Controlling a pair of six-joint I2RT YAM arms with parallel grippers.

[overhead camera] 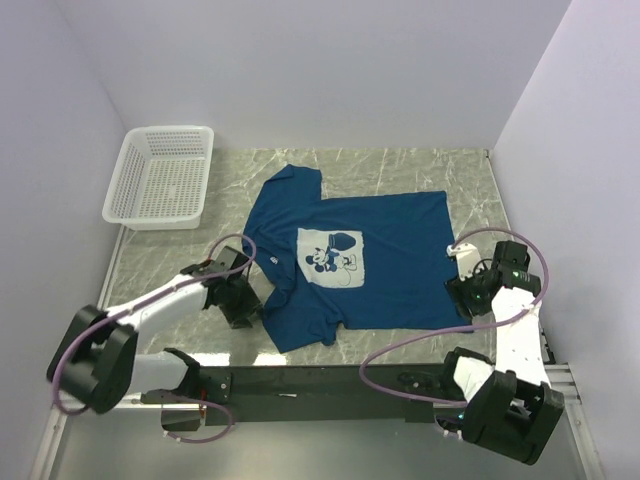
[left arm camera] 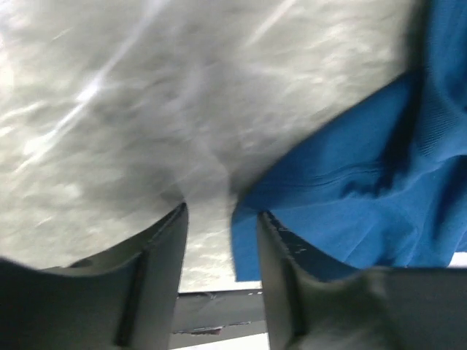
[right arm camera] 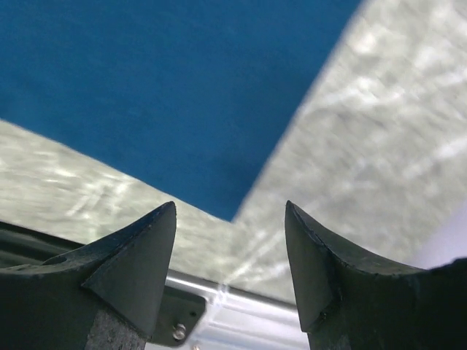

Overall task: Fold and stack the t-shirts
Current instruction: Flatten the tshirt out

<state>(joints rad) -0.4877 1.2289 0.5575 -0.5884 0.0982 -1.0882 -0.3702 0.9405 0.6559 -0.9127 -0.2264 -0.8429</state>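
Preparation for the first fold is apparently proceeding: I am holding my left pincer (left arm camera: 220,211) and right pincer (right arm camera: 231,205) spread and empty beside the t-shirt (overhead camera: 390,260), which is lying flat, print up, on the desk (overhead camera: 400,165), and each is next needing a pinch on its near corner.

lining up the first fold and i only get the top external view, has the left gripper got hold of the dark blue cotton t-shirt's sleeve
observer: no. In the left wrist view the left gripper has its jaws apart, and the dark blue cotton t-shirt only pokes its sleeve edge into the gap by one finger.
operator: whats under the rest of the gap
observer: bare grey marbled tabletop.
operator: and the right one
observer: the right gripper is open too, above the shirt's hem corner, nothing pinched.
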